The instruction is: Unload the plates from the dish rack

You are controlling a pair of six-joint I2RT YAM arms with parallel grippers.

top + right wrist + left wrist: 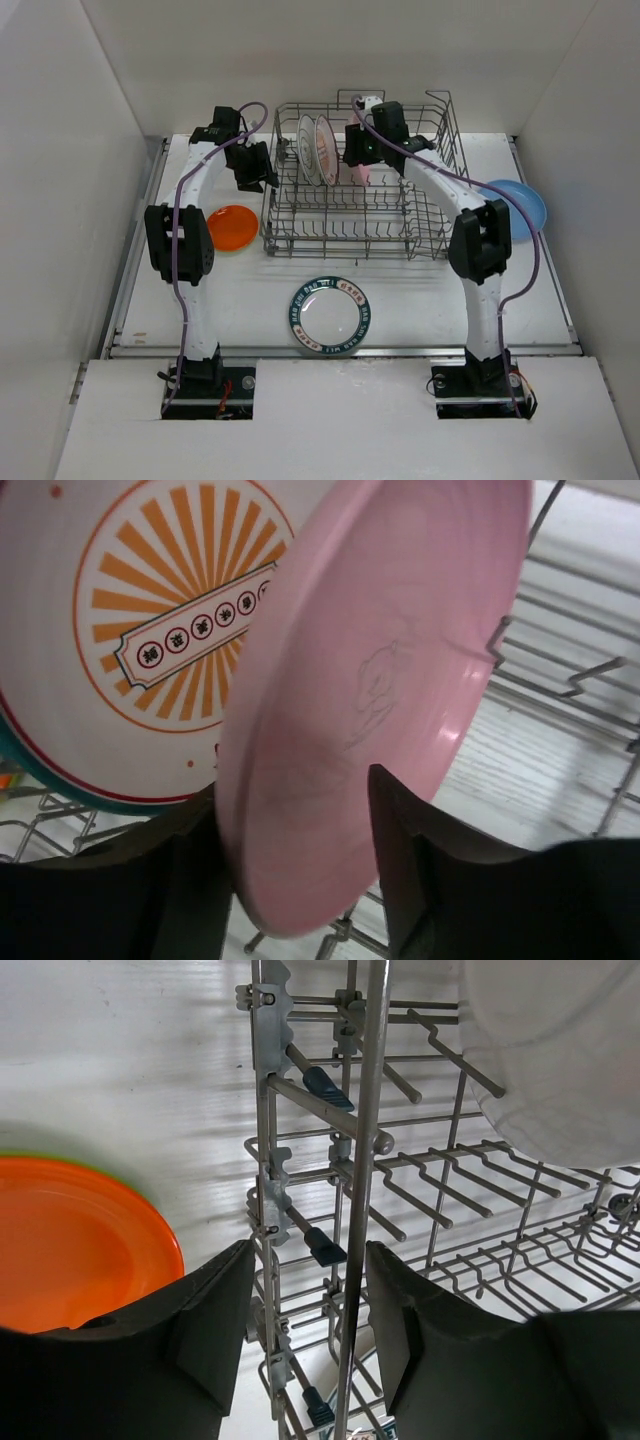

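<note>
The grey wire dish rack (360,215) stands at the table's middle back. Two white patterned plates (317,150) stand upright in it. My right gripper (362,152) is inside the rack, closing on a tilted pink plate (380,680) that fills the gap between its fingers (405,860). Behind it is a white plate with an orange sunburst (150,610). My left gripper (305,1310) is open at the rack's left side (255,170), with the rack's top side rail between its jaws. An orange plate (233,227), a blue plate (520,208) and a teal-rimmed plate (329,315) lie on the table.
In the left wrist view the orange plate (70,1240) lies on a green plate whose rim (60,1157) just shows. A white plate (560,1050) stands in the rack at upper right. White walls enclose the table on three sides.
</note>
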